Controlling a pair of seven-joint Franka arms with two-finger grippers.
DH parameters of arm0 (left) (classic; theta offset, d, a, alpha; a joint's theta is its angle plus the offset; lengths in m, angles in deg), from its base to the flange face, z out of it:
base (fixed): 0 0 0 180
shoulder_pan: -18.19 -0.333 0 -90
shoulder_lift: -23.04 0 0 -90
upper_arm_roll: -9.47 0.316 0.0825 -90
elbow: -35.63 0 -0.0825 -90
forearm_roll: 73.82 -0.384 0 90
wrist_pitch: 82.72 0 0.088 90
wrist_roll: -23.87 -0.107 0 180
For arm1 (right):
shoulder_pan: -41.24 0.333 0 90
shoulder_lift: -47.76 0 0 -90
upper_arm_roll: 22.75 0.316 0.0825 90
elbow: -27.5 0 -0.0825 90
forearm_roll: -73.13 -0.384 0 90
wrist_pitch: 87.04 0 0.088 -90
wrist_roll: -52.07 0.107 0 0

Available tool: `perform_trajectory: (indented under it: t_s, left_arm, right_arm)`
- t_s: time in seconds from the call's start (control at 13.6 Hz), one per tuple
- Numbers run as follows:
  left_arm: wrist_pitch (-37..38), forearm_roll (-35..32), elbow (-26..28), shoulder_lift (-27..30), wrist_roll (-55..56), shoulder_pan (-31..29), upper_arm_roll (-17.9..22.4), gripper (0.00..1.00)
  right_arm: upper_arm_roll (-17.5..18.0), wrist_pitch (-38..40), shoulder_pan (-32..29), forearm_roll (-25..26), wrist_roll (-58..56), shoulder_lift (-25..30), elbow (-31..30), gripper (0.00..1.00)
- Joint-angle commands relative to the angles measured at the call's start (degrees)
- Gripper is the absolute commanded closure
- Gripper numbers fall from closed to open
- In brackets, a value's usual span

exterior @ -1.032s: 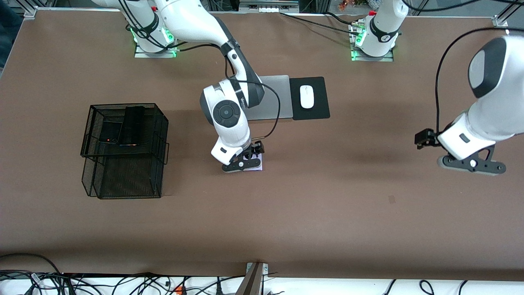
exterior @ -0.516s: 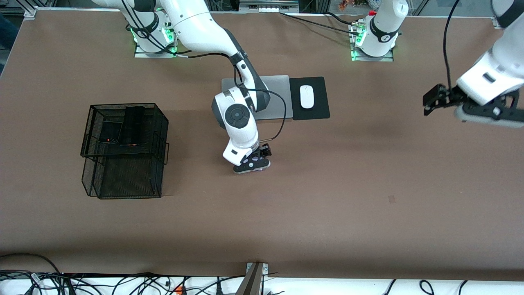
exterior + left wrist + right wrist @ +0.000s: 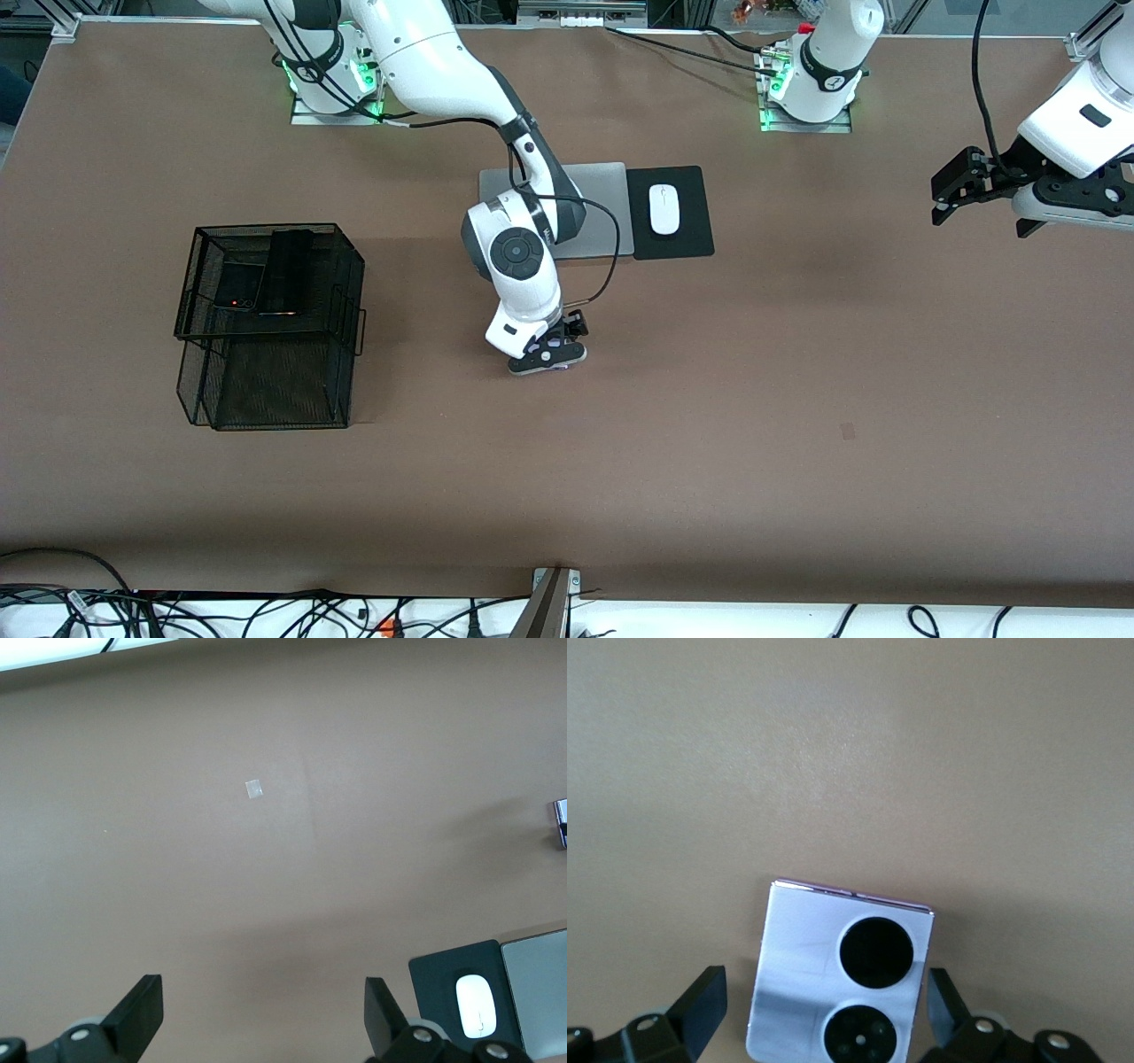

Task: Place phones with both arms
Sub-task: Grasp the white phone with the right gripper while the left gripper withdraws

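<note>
In the front view, the right gripper [image 3: 551, 353] is seen low over the squarish lilac-white phone with two black circles [image 3: 558, 365], which lies on the brown table [image 3: 709, 443] near its middle, nearer to the front camera than the flat silver laptop [image 3: 594, 208]. Compared with one second ago, the right arm has shifted a little toward the left arm's end, so the phone is now almost covered. The left gripper [image 3: 952, 190] has been raised and pulled toward its own end of the table, over bare surface. The long black slab phone [image 3: 288, 270] and the small squarish black folded phone [image 3: 237, 285] are seen as before in the upper tray of the black wire-mesh basket [image 3: 266, 372]. A white mouse [image 3: 663, 208] rests on a black mouse pad [image 3: 687, 239] beside the laptop. Cables are seen along the table edge closest to the camera.

In the left wrist view, the fingers [image 3: 142, 1014] are spread wide with nothing between them; only the table is below.

In the right wrist view, the fingers [image 3: 704, 1001] stand wide apart on both sides of the lilac-white phone [image 3: 806, 974], and no contact is seen.
</note>
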Motion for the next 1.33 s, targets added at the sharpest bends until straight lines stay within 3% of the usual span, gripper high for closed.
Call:
perform_trajectory:
  t_s: [0.0, 0.81, 1.11, 1.18, 1.25]
  left_arm:
    - [0.44, 2.16, 1.31, 1.43, -1.17, -0.50, -0.35, 0.00]
    - [0.35, 2.17, 1.22, 0.20, -1.08, -0.41, -0.35, 0.00]
    - [0.35, 2.17, 1.13, -0.07, -1.08, -0.41, -0.35, 0.00]
    - [0.35, 2.17, 1.22, -0.07, -1.08, -0.41, -0.35, 0.00]
    - [0.35, 2.17, 1.22, -0.15, -1.08, -0.41, -0.35, 0.00]
  right_arm:
    - [0.57, -0.23, -0.55, -0.90, 0.18, -0.76, 0.95, 0.00]
    - [0.57, -0.23, -0.37, -0.81, 2.38, -2.43, 0.87, 0.03]
    - [0.57, -0.23, -0.46, -0.81, 1.33, -2.35, 1.13, 0.84]
    - [0.49, 0.03, -0.46, -0.73, 1.59, -2.17, 1.22, 1.00]
    - [0.49, 0.30, -0.46, -0.73, 1.68, -1.91, 1.22, 1.00]
